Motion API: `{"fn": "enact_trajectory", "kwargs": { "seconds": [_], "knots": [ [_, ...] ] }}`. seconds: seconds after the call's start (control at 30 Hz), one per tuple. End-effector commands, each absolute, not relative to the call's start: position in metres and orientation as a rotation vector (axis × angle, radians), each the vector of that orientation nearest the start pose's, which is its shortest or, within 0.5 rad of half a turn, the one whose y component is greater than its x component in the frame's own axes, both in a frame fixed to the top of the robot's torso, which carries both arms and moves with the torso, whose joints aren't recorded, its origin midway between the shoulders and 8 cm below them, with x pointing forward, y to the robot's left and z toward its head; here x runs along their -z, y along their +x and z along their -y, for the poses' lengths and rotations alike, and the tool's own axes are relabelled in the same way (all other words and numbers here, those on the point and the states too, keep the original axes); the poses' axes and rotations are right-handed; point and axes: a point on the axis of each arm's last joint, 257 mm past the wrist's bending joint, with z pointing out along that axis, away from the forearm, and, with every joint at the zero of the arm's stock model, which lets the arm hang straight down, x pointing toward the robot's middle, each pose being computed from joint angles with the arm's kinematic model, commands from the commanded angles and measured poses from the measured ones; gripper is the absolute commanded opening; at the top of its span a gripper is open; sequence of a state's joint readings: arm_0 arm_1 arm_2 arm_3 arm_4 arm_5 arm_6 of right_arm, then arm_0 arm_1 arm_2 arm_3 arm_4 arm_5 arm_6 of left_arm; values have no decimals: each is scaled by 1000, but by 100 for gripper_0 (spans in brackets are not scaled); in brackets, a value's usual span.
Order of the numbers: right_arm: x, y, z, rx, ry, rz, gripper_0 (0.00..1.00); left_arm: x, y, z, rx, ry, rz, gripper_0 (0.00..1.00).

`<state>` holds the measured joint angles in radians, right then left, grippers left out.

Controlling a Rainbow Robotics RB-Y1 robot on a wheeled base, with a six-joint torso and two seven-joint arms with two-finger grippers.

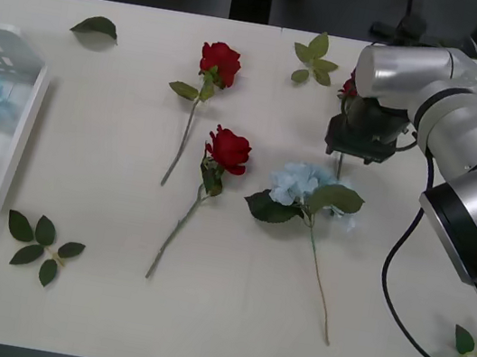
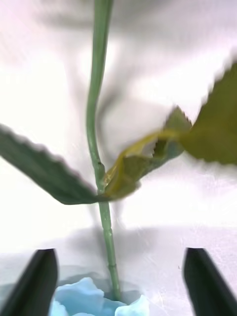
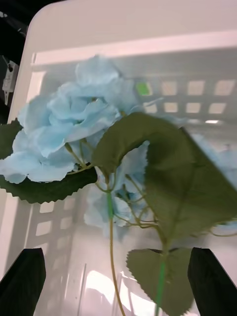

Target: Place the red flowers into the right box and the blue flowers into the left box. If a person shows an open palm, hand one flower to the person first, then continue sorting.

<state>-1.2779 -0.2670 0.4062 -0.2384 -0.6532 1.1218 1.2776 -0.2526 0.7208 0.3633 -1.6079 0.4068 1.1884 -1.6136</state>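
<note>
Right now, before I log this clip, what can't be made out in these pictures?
- Front view: the right gripper is hidden under its own wrist; a red flower behind the arm is mostly covered.
- Front view: the left box is cut off by the edge.
- Right wrist view: the stem between open fingers is blurred, its bloom mostly out of view.

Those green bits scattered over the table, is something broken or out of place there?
Several loose leaf sprigs lie on the table apart from any stem, as if fallen off; another sits near the right gripper. The flowers themselves look whole.
</note>
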Motion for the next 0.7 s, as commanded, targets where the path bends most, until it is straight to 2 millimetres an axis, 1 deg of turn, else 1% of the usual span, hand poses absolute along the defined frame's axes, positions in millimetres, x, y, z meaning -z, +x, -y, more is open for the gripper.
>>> {"fn": "enact_trajectory", "kwargs": {
  "seconds": [0.03,0.1,0.17,0.2,0.23,0.33,0.37,0.47,0.57,0.6,0.63,0.67,0.7],
  "knots": [
    [240,628,176,-25,121,-2736,100,104,494,-540,-396,-109,-2213,83],
    [237,629,176,-23,114,-2733,100,92,494,-516,-354,-63,-2211,83],
    [237,630,174,-25,106,-2728,100,83,497,-488,-300,-9,-2207,83],
    [237,631,172,-23,97,-2726,100,80,498,-481,-289,5,-2204,84],
    [238,631,171,-20,92,-2724,100,76,500,-465,-264,41,-2198,83],
    [242,630,167,-16,75,-2721,100,71,508,-419,-201,115,-2173,84],
    [243,630,166,-15,71,-2721,100,70,509,-410,-187,122,-2169,83],
    [245,629,159,-22,63,-2724,100,74,517,-356,-118,173,-2150,83],
    [251,629,157,-32,64,-2717,100,82,525,-313,-62,213,-2136,84],
    [256,629,154,-44,60,-2713,100,90,529,-287,-40,247,-2132,84],
    [258,629,155,-44,60,-2711,100,93,531,-278,-39,255,-2129,83],
    [262,629,155,-43,59,-2708,100,100,534,-260,-38,279,-2126,84],
    [263,630,156,-49,62,-2705,100,106,536,-247,-40,292,-2125,84]
  ]
}}
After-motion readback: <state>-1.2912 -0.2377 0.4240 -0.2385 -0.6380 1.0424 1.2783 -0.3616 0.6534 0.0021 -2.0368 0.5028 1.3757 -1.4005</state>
